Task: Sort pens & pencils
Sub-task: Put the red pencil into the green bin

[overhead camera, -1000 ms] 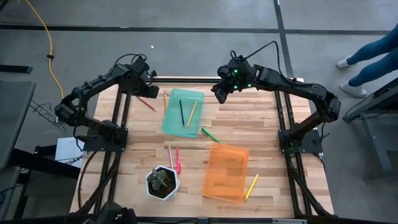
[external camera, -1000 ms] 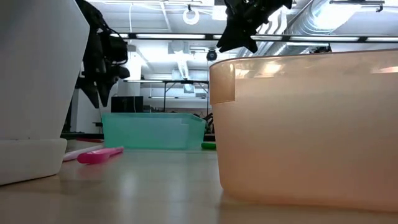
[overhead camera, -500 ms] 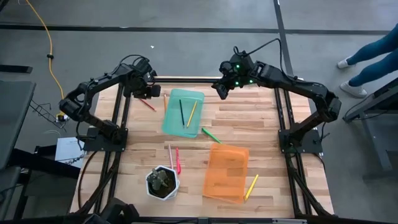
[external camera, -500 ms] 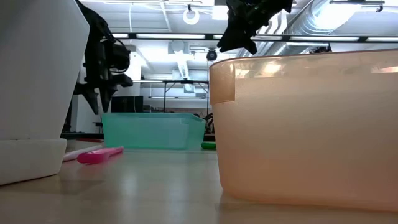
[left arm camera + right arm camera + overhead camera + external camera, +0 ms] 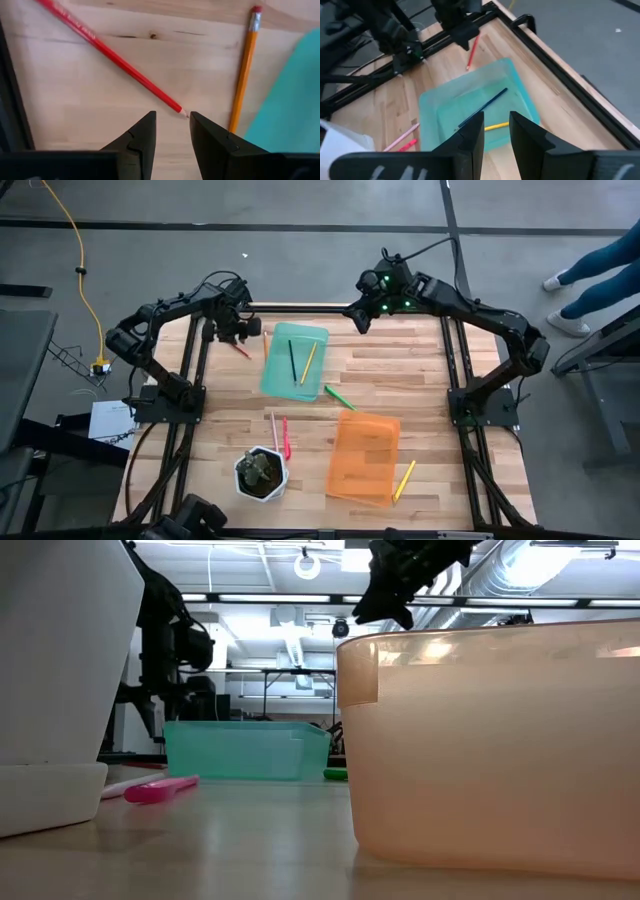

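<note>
A red pencil (image 5: 237, 347) (image 5: 110, 55) and an orange pencil (image 5: 265, 343) (image 5: 244, 70) lie on the table left of the green tray (image 5: 275, 380). My left gripper (image 5: 240, 333) (image 5: 172, 122) hovers low over the red pencil's tip, fingers a narrow gap apart and empty. A dark pencil (image 5: 292, 360) and a yellow one (image 5: 309, 363) lie in the green tray. A green pencil (image 5: 338, 396), a pink one (image 5: 285, 437), a pale one (image 5: 273, 428) and a yellow one (image 5: 404, 480) lie on the table. My right gripper (image 5: 359, 322) (image 5: 496, 120) is raised at the far edge, narrowly open and empty.
An orange tray (image 5: 345, 480) sits at the near right. A white plant pot (image 5: 261, 473) stands at the near left, beside the pink pencil. The metal frame rails run along the table's left, right and far edges. A person's legs (image 5: 600, 265) are beyond the right side.
My left gripper has moved down and toward the near edge, to just over the red pencil's tip. My right gripper has drawn back a little toward the far edge. No pencil has moved.
</note>
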Controlling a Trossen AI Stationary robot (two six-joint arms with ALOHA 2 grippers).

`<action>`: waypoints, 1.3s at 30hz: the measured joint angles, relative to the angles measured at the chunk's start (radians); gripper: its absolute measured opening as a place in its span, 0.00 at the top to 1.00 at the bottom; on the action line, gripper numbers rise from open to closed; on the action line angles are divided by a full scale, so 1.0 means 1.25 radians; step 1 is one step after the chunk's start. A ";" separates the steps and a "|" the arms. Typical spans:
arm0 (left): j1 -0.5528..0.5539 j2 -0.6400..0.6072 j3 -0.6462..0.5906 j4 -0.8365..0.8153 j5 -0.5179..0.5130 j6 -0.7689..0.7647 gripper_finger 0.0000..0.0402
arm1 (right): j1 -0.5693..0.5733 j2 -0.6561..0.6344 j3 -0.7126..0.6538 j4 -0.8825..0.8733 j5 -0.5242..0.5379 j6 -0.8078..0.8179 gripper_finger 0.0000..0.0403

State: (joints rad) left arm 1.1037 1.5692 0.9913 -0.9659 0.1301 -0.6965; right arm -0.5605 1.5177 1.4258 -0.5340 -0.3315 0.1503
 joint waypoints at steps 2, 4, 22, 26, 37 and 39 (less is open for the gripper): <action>-0.006 0.000 0.000 0.001 -0.010 -0.038 0.73 | -0.014 0.000 0.000 0.000 -0.036 -0.002 0.79; -0.006 0.000 0.000 0.006 -0.019 -0.064 0.73 | -0.028 0.000 0.000 0.000 -0.063 -0.007 0.79; -0.032 0.000 0.000 -0.051 -0.019 0.479 0.73 | -0.126 0.000 0.000 -0.001 -0.114 -0.037 0.79; -0.032 0.000 0.000 -0.069 -0.016 0.564 0.73 | -0.128 0.000 0.000 -0.001 -0.114 -0.036 0.79; -0.030 0.000 0.000 -0.137 -0.002 0.678 0.73 | -0.128 0.000 0.000 0.000 -0.113 -0.022 0.79; -0.030 0.000 0.000 -0.152 0.003 0.678 0.73 | -0.128 0.000 0.000 0.000 -0.113 -0.021 0.79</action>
State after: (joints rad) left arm 1.0664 1.5688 0.9913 -1.1553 0.1344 0.1505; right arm -0.7200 1.5177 1.4258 -0.5339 -0.4730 0.1239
